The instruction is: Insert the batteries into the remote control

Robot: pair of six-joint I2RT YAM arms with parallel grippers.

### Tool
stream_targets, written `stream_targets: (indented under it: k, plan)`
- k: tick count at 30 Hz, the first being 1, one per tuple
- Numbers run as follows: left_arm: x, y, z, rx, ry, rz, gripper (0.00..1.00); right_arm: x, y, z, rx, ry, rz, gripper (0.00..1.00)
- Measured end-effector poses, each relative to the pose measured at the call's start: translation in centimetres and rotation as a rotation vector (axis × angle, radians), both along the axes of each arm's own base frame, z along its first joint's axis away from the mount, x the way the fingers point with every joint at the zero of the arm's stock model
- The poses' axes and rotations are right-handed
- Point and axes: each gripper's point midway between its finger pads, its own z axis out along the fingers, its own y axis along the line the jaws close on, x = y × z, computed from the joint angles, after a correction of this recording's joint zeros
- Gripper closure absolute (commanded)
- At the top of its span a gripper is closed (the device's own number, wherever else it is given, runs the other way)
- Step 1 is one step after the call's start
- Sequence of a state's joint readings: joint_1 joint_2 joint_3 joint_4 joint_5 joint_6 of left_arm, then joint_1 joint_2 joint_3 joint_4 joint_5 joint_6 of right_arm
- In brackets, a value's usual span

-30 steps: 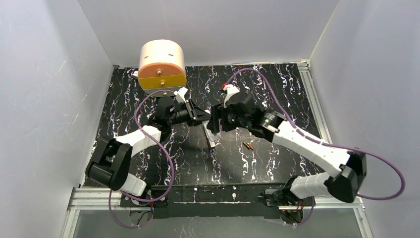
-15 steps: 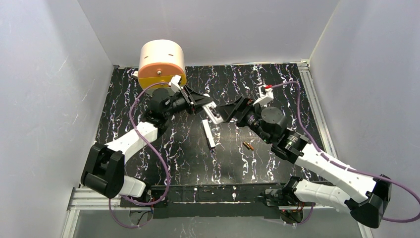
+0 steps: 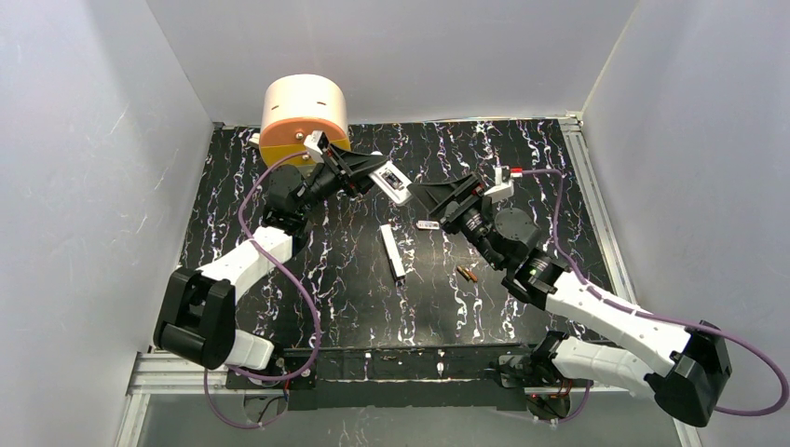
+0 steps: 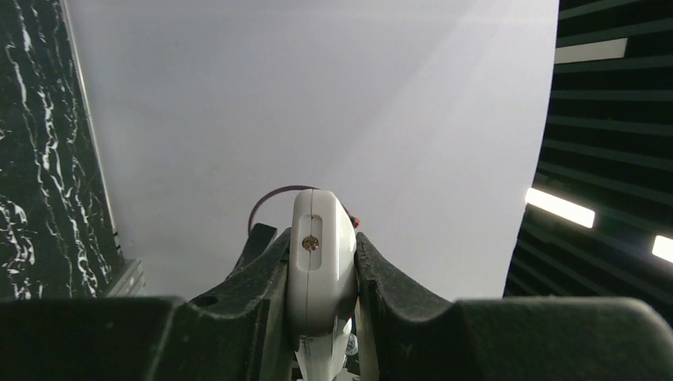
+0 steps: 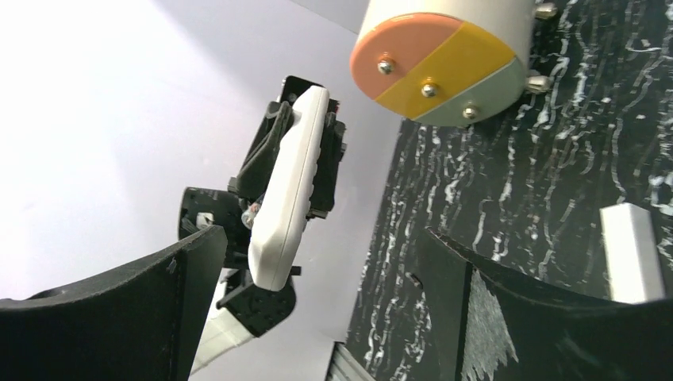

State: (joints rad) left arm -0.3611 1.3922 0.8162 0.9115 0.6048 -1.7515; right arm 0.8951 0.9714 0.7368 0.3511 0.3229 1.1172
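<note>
The white remote control [image 3: 392, 182] is held in the air by my left gripper [image 3: 373, 177], shut on it, near the round container. In the left wrist view the remote [image 4: 320, 258] is end-on between the fingers [image 4: 262, 278]. My right gripper [image 3: 430, 201] is open and empty just right of the remote. The right wrist view shows the remote [image 5: 290, 186] beyond my open right gripper [image 5: 317, 266]. The two copper-orange batteries [image 3: 467, 274] lie side by side on the black mat, in front of the right gripper.
A long plain white bar [image 3: 392, 252] lies mid-mat and also shows in the right wrist view [image 5: 631, 254]. A small white piece [image 3: 428, 224] sits under the right gripper. A round cream and orange container [image 3: 304, 121] stands at the back left. White walls enclose the mat.
The left gripper has carried the remote up and back toward the container. The right gripper has let go of it and moved up, jaws open.
</note>
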Motion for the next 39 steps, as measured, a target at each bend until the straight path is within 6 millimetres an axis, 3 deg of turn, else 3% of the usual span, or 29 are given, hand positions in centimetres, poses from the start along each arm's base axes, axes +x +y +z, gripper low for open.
stream_targets:
  k: [10, 27, 32, 39]
  plan:
    - [-0.2, 0.0, 1.2, -0.055, -0.007, -0.019, 1.00, 0.3, 2.3, 0.2, 0.087, 0.040, 0.080, 0.03]
    - [-0.5, -0.1, 1.3, -0.045, -0.034, -0.029, 1.00, 0.3, 3.3, 0.6, 0.118, 0.039, 0.123, 0.04]
    - [-0.6, -0.1, 1.3, -0.041, -0.040, -0.034, 1.00, 0.6, 3.5, 0.7, 0.124, 0.037, 0.127, 0.10]
    - [-0.7, -0.1, 1.1, -0.031, -0.049, -0.035, 1.00, 0.7, 3.5, 0.6, 0.114, 0.027, 0.127, 0.24]
